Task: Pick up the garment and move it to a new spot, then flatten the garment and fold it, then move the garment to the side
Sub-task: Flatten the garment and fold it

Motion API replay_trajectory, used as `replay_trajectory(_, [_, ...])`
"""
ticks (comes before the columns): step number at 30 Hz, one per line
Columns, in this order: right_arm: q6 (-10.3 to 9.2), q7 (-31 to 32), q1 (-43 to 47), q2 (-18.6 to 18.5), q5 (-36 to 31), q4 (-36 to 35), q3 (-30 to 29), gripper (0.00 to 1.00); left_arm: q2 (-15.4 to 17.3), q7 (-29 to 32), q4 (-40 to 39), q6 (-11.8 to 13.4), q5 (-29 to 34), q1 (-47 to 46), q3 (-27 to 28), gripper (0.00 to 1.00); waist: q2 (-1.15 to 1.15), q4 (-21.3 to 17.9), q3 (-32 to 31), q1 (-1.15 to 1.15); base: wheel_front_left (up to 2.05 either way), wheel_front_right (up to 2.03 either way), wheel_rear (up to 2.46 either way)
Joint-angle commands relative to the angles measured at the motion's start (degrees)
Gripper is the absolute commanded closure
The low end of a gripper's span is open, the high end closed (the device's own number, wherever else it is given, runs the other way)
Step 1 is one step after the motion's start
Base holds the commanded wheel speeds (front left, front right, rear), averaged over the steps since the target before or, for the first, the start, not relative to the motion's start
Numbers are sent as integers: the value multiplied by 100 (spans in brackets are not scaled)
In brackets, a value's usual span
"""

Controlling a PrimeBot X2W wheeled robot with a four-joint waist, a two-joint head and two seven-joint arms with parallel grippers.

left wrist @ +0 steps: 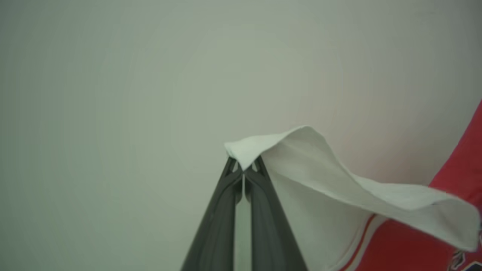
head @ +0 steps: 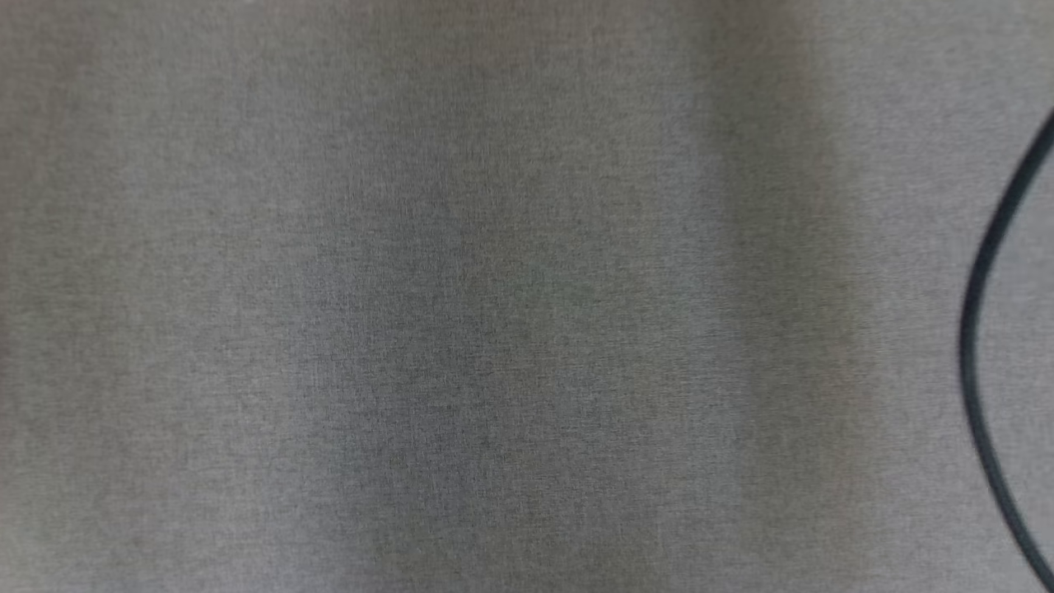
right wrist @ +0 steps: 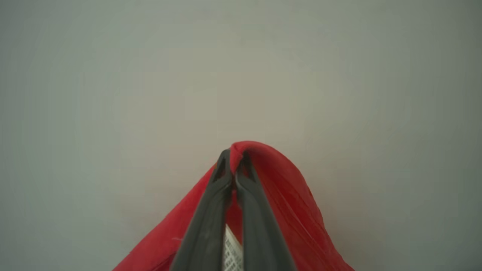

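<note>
L gripper (left wrist: pixel 243 170): jaws closed tight, tips pinching a white edge of the garment (left wrist: pixel 308 158). It comes up from bottom-centre of its wrist cam, narrowing to a point. R gripper (right wrist: pixel 234 162): same pose in its own cam, jaws closed, tips clamped on a red fold of garment.

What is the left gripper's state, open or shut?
Shut: the left gripper has its fingers pressed together, pinching the garment by a white edge.
</note>
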Motion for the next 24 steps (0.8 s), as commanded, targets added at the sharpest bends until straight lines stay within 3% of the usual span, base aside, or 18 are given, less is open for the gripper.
replay_trajectory(1, [3, -9, 102, -14, -6, -14, 49, 100, 31, -50, 67, 10, -49, 32, -30, 100, -1, 20, 151, 0, 0, 0, 0])
replay_trajectory(12, [3, 309, 1007, -113, 619, -514, 758, 100, 47, -452, 107, 46, -414, 817, -25, 100, -1, -42, 351, 0, 0, 0, 0])
replay_trajectory(16, [3, 391, 2230, -330, 1194, -1420, 1451, 100, 238, -477, -666, 314, -615, 2027, 305, 100, -1, -100, 46, 0, 0, 0, 0])
replay_trajectory(23, [3, 370, 4366, -946, 2056, -2872, 2265, 100, 714, -481, -2873, 1186, -951, 4915, 888, 100, -1, -160, -620, 0, 0, 0, 0])
replay_trajectory(24, [3, 370, 4366, -946, 2056, -2872, 2265, 100, 714, -481, -2873, 1186, -951, 4915, 888, 100, -1, -160, -620, 0, 0, 0, 0])
